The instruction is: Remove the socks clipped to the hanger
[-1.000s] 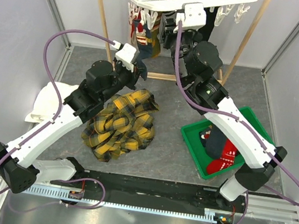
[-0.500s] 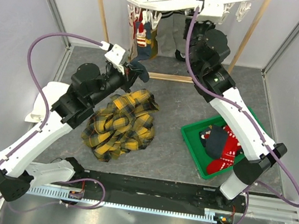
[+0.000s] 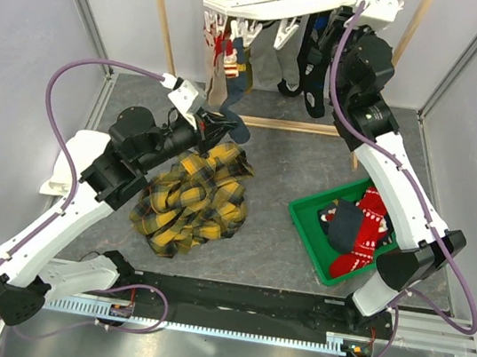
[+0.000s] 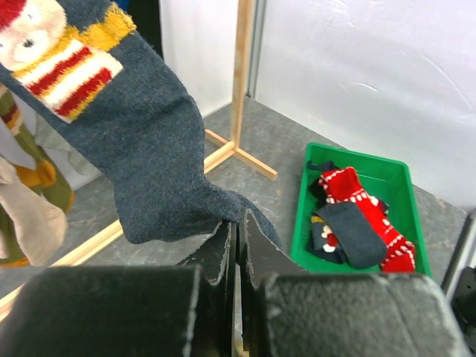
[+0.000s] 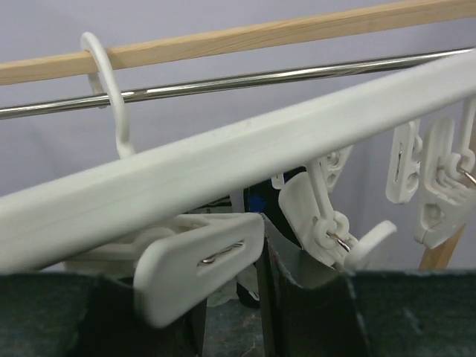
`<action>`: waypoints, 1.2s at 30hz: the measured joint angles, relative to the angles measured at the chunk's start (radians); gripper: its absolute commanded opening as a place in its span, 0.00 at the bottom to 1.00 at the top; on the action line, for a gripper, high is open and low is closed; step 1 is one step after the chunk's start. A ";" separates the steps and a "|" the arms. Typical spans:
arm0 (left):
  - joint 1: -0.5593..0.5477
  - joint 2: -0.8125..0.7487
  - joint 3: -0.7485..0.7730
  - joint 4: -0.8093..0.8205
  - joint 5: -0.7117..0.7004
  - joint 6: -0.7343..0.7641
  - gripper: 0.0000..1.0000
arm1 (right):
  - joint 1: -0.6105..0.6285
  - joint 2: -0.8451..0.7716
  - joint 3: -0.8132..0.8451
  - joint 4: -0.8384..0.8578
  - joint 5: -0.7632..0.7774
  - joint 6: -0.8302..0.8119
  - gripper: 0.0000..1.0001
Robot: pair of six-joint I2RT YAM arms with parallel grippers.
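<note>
The white hanger [image 3: 278, 3] hangs tilted at the top, with socks clipped under it: a red and navy bunch [image 3: 228, 56], a grey one [image 3: 285, 49] and a black one [image 3: 313, 68]. My left gripper [image 3: 213, 125] is shut on the lower end of a navy Santa sock [image 4: 141, 141], which stretches up from the jaws [image 4: 239, 223] to the hanger. My right gripper [image 3: 377, 3] is at the hanger's right end. In the right wrist view its fingers [image 5: 297, 279] stand slightly apart under the hanger bar [image 5: 282, 149], and a white clip [image 5: 197, 268] lies across the left one.
A yellow-black plaid cloth [image 3: 196, 195] lies on the floor at centre. A white towel [image 3: 65, 166] is at the left. A green bin [image 3: 308, 220] at the right holds red and navy socks [image 3: 360, 237]. Wooden frame poles [image 3: 160, 14] and a floor bar [image 3: 269, 123] surround the hanger.
My right gripper moved right from the hanging socks to the hanger's right end, uncovering the grey and black socks. My left gripper moved the navy sock's lower end up a little.
</note>
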 measured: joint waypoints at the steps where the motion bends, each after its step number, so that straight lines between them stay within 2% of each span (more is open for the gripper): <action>1: 0.000 -0.003 -0.004 0.004 0.012 -0.003 0.02 | -0.011 0.000 0.002 -0.006 -0.010 0.012 0.36; 12: 0.000 -0.024 -0.028 0.071 0.064 -0.032 0.02 | -0.129 0.029 0.043 -0.056 -0.106 0.148 0.38; 20: 0.000 -0.024 -0.083 0.110 0.065 -0.055 0.02 | -0.159 0.031 0.037 -0.087 -0.180 0.195 0.47; 28: 0.000 -0.007 -0.122 0.151 0.117 -0.109 0.02 | -0.158 -0.133 -0.191 -0.087 -0.353 0.261 0.53; 36: 0.000 -0.002 -0.122 0.177 0.151 -0.127 0.02 | -0.157 -0.340 -0.362 -0.079 -0.502 0.424 0.49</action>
